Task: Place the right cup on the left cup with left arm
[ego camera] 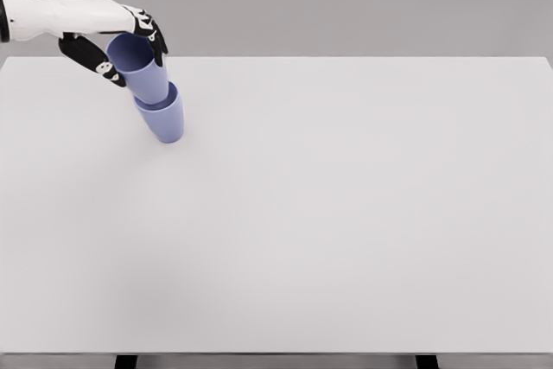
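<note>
The left hand [117,45] grips the upper cup [141,71] near its rim, nested in the lower cup [164,118]; both seem light, stiff, slippery.

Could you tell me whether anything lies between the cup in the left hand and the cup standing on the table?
Nothing: in the head view the held cup, gripped by the left hand, sits tilted into the lower cup.
</note>
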### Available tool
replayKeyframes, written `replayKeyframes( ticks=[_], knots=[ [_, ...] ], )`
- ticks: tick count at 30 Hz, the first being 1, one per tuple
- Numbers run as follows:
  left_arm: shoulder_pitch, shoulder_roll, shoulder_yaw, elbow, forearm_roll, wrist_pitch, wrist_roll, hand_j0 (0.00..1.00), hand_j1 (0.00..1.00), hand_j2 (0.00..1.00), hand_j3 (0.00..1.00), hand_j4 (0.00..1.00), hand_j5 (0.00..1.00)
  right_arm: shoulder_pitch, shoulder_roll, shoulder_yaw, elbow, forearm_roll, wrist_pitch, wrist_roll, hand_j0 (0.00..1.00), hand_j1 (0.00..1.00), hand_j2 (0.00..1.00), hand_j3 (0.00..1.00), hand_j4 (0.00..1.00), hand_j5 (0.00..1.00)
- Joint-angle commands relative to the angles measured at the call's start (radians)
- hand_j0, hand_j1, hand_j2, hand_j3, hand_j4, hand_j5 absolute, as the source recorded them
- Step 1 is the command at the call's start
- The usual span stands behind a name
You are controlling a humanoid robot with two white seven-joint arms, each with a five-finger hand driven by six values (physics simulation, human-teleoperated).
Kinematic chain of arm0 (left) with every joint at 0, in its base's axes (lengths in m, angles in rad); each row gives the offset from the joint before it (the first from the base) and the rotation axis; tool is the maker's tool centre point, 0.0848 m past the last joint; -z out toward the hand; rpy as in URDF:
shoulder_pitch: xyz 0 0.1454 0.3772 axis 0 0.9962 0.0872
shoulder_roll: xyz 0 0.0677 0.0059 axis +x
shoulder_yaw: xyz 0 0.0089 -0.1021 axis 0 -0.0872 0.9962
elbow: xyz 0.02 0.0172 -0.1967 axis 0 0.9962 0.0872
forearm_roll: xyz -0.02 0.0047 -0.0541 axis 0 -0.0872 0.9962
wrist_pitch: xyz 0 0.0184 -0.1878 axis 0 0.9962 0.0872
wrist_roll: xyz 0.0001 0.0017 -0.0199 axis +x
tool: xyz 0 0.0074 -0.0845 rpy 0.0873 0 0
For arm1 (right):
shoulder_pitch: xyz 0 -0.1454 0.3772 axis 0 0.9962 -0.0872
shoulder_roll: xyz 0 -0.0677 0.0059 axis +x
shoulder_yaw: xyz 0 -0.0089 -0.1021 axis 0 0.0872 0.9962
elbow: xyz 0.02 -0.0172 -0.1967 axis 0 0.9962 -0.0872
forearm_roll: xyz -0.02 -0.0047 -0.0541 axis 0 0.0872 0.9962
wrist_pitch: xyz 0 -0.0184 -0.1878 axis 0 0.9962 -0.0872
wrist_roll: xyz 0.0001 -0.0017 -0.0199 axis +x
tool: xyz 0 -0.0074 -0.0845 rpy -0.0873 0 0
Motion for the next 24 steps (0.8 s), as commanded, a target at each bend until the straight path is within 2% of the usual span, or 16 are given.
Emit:
replayKeyframes(
  ticks=[1,21,23,24],
  knots=[
    [0.0,0.0,0.002,-0.001,0.006,0.003,0.0,0.52,0.52,0.52,0.52,0.52,0.52,0.0,0.0,0.0,0.0,0.001,-0.001,0.0,1.0,1.0,1.0,1.0,1.0,1.0],
    [0.015,-0.022,0.004,0.011,0.003,0.008,0.0,0.53,0.53,0.53,0.53,0.53,0.53,0.002,0.0,0.0,0.0,0.001,-0.001,0.0,1.0,1.0,1.0,1.0,1.0,1.0],
    [0.015,-0.023,0.006,0.011,-0.006,0.007,0.0,0.56,0.56,0.56,0.56,0.56,0.56,0.0,0.0,0.0,0.0,0.001,-0.001,0.0,1.0,1.0,1.0,1.0,1.0,1.0],
    [0.015,-0.022,0.007,0.011,-0.009,0.007,0.0,0.61,0.61,0.61,0.61,0.61,0.61,0.002,0.0,0.0,0.0,0.001,-0.001,0.0,1.0,1.0,1.0,1.0,1.0,1.0]
  ],
)
